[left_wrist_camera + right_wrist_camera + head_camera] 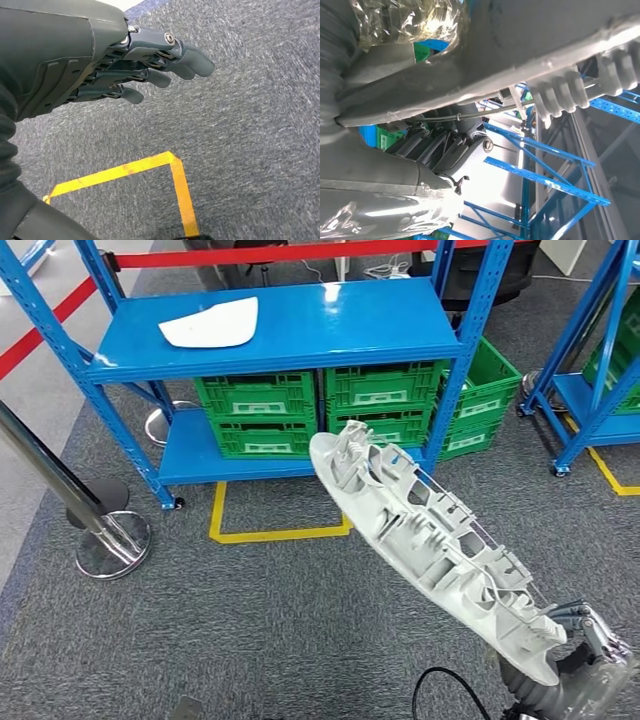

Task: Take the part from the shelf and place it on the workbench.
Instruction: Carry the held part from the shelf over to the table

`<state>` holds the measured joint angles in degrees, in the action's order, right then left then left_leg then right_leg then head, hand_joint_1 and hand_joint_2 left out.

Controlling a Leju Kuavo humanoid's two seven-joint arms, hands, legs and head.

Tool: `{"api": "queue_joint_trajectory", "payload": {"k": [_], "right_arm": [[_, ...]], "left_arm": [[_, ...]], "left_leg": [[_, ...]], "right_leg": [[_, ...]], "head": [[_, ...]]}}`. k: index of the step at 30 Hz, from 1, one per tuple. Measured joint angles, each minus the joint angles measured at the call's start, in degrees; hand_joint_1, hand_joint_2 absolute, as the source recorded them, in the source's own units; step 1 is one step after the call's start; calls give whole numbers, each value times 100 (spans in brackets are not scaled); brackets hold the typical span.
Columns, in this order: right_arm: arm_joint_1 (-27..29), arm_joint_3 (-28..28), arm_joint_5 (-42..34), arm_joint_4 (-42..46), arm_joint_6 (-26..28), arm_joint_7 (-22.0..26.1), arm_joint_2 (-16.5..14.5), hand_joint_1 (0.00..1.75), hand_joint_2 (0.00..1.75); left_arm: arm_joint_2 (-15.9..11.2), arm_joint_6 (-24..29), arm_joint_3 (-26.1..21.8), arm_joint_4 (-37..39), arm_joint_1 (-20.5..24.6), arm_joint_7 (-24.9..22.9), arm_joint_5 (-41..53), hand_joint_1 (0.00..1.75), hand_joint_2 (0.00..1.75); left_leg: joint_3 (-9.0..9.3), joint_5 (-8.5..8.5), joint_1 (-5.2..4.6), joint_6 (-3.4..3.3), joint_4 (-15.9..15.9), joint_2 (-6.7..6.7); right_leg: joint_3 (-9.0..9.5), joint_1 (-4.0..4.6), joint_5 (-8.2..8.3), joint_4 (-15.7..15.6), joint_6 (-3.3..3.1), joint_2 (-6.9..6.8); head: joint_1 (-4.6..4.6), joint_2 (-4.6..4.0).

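A: Where's the part? We log it in the right hand (585,640), head view.

B: Confirmed. Long grey ribbed moulded part (430,530), held at its near end by the right hand, low right in the head view. It slants up and away over the grey carpet (264,620), far tip pointing toward the blue shelf (302,325). Ribbed side faces up.

A: Grip detail?

B: Fingers wrapped on the part's end. In the right wrist view we see dark fingers (433,145) curled under the part's grey underside (531,50). Contact pts mostly hidden.

A: Left hand?

B: Left hand (143,65) holds nothing, fingers stretched out and slightly apart, above carpet w/ a yellow tape corner (175,165).

A: Shelf contents?

B: A white flat panel (213,322) lies on the top deck, left of centre. Green crates (317,405) stacked on the lower deck. Chrome stanchion base (113,543) stands on the carpet, left of the shelf. Red barrier tape (264,255) runs behind.
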<state>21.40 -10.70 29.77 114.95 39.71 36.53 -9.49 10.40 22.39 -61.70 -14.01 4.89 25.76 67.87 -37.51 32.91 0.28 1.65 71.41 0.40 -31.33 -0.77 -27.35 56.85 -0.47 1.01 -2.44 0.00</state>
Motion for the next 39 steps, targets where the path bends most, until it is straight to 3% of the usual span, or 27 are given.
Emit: {"api": "queue_joint_trajectory", "payload": {"k": [3,5,8,10,12,13,14,15,18,20,22,24,25,27,28,29,30,31,33,34,36,37,39], "right_arm": [[8,-6,-27,1,0,25,-1,175,175],[38,-5,-48,8,5,62,-10,175,175],[151,4,-98,57,15,141,-36,175,175],[204,8,-141,109,17,166,-45,175,175],[251,19,-196,150,17,173,-46,175,175],[285,34,-226,166,17,175,-46,175,175],[322,54,-252,181,19,178,-46,175,175],[353,75,-271,196,20,180,-46,175,175],[403,110,-303,253,22,181,-46,175,175],[423,125,-326,289,22,182,-46,175,175],[457,150,-345,314,25,183,-47,175,175],[479,180,-349,338,31,183,-48,175,175],[482,191,-351,348,33,183,-48,175,175],[483,209,-352,358,35,184,-48,175,175],[486,218,-352,359,35,184,-48,175,175],[490,228,-352,359,35,184,-48,175,175],[494,239,-352,359,35,184,-48,175,175],[496,247,-352,360,35,183,-48,175,175],[496,261,-357,363,35,183,-48,175,175],[493,268,-366,367,35,183,-48,175,175],[495,280,-390,373,34,184,-48,175,175],[498,285,-401,375,32,184,-48,175,175],[495,296,-409,374,10,184,-47,175,175]], "left_arm": [[-3,-1,0,0,-1,5,15,0,175],[-3,-1,2,0,0,4,41,0,175],[9,0,15,0,5,-4,87,0,175],[21,1,33,0,10,4,109,0,175],[48,1,49,0,8,36,114,0,175],[68,2,56,0,7,53,117,0,175],[86,4,64,0,9,63,122,0,175],[104,7,75,0,15,68,129,0,175],[155,11,103,0,49,80,157,0,175],[174,19,105,0,67,84,170,0,175],[185,28,107,0,77,84,179,0,175],[190,30,110,0,82,84,184,0,175],[190,30,111,0,82,84,186,0,175],[190,30,111,0,71,84,190,0,175],[190,30,111,0,63,83,190,0,175],[190,30,111,0,55,82,190,0,175],[190,31,111,0,51,82,190,0,175],[189,31,111,0,50,80,191,0,175],[183,33,111,0,52,74,196,0,175],[181,35,111,0,53,70,198,0,175],[180,36,111,0,54,64,198,0,175],[184,36,111,0,55,64,192,0,175],[184,33,110,0,64,84,165,0,175]], "left_leg": [[547,-526,17,-65,-1092,-193],[694,-564,13,-109,-1430,-283],[696,-575,20,-189,-1505,-176],[701,-602,35,-253,-1543,-84],[696,-597,18,-280,-1541,7],[697,-594,10,-285,-1539,57],[699,-591,4,-288,-1537,104],[704,-588,1,-286,-1535,146],[726,-552,-21,-244,-1507,260],[729,-530,-53,-197,-1481,330],[728,-525,-61,-156,-1475,406],[688,-398,-43,-95,-1347,327],[600,-240,-29,-63,-1127,234],[283,154,-1,-19,-388,61],[125,279,6,-9,-44,34],[34,297,8,-7,144,23],[35,201,9,-13,125,16],[139,7,9,-30,-112,-6],[481,-406,12,-96,-876,-199],[618,-512,15,-127,-1195,-310],[703,-526,7,-168,-1438,-423],[707,-530,7,-183,-1473,-378],[714,-572,19,-235,-1522,-266]], "right_leg": [[-6,7,12,16,36,117],[-57,10,31,32,98,188],[-148,-3,11,78,201,211],[-350,0,-242,476,239,89],[-700,2,-611,1246,269,-12],[-841,2,-712,1557,281,-29],[-892,2,-705,1673,288,-39],[-832,3,-595,1566,288,-54],[-239,22,-116,439,238,-298],[-37,49,-47,61,176,-407],[-41,55,-28,52,112,-320],[-55,31,8,34,50,-230],[-59,15,27,24,22,-183],[-76,10,43,25,-5,-86],[-81,11,47,26,-9,-31],[-83,13,49,27,-10,25],[-81,13,51,29,-9,84],[-75,13,53,31,-5,144],[-74,19,60,40,17,255],[-92,19,66,51,39,308],[-151,5,92,59,111,402],[-186,-6,111,52,153,452],[-285,-3,61,167,208,346]], "head": [[2,0],[3,0],[9,0],[35,0],[55,0],[52,0],[53,0],[55,0],[54,0],[49,0],[47,0],[32,0],[20,0],[-1,0],[0,0],[-1,0],[-1,0],[-2,0],[1,0],[2,0],[4,0],[4,0],[17,0]]}}
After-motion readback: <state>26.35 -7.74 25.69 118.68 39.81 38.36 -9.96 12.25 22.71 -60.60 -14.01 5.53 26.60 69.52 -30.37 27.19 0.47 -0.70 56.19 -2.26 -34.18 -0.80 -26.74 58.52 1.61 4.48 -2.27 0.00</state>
